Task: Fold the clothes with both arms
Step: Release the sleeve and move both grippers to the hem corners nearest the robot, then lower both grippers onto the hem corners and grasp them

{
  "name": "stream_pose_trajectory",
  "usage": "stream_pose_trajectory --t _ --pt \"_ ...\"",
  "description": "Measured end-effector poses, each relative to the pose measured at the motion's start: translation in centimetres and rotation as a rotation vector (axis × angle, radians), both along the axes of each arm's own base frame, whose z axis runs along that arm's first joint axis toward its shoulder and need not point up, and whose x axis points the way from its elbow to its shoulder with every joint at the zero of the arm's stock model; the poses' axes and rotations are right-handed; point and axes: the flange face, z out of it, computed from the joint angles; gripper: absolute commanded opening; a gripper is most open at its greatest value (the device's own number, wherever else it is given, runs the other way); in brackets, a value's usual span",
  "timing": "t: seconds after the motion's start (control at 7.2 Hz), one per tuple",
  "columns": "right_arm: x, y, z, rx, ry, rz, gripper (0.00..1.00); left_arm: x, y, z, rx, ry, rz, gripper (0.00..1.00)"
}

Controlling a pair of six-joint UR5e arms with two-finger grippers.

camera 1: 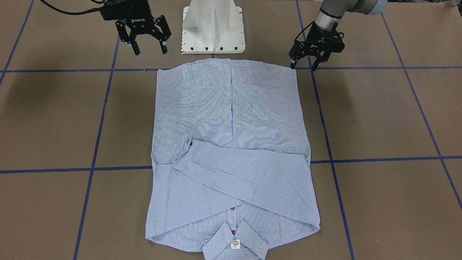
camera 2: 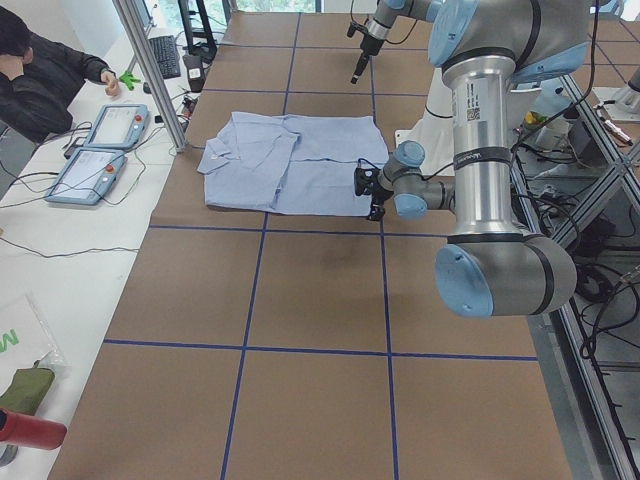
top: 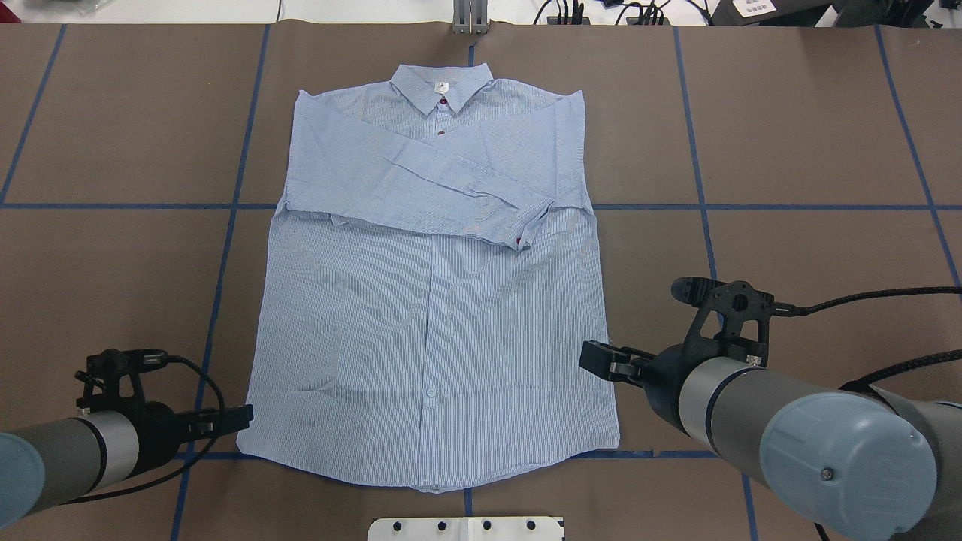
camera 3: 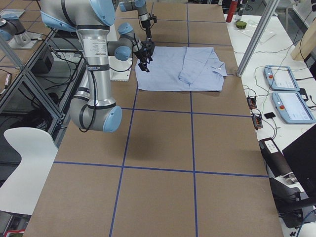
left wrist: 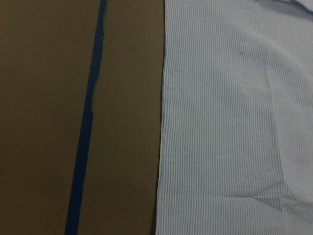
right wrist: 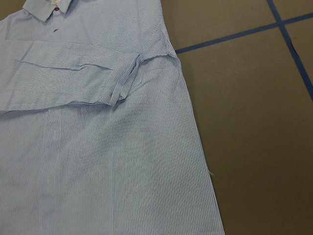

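The light blue-and-white striped shirt (camera 1: 231,119) lies flat and buttoned on the brown table, collar (camera 1: 234,243) away from the robot. Both sleeves are folded across the chest (top: 421,188). The hem is toward the robot. My left gripper (camera 1: 303,66) is open and empty, just outside the shirt's hem corner; it also shows in the overhead view (top: 239,415). My right gripper (camera 1: 150,50) is open and empty, held above the table beside the other hem corner (top: 597,359). The wrist views show only shirt cloth (left wrist: 234,122) (right wrist: 98,147) and table.
The white pedestal base (camera 1: 213,29) stands just behind the hem. Blue tape lines (camera 1: 97,144) grid the brown table. An operator (camera 2: 40,70) and two teach pendants (camera 2: 100,150) are at a side bench beyond the collar end.
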Motion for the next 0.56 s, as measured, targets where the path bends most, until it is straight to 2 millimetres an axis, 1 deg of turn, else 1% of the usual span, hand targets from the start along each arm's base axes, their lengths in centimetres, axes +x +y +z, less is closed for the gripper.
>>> stream_pose_trajectory --t 0.14,0.28,0.42,0.56 --pt "0.0 0.0 0.0 0.0 -0.001 0.0 1.0 1.4 0.3 -0.5 -0.006 -0.021 0.008 0.63" --pt "0.0 0.0 0.0 0.0 -0.001 0.0 1.0 2.7 0.3 -1.3 -0.011 -0.04 0.013 0.62" --pt "0.0 0.0 0.0 0.0 -0.001 0.001 1.0 3.6 0.3 -1.6 -0.014 -0.054 0.017 0.62" --pt "0.0 0.0 0.0 0.001 -0.001 0.001 1.0 4.0 0.4 -1.4 -0.015 -0.065 0.02 0.62"
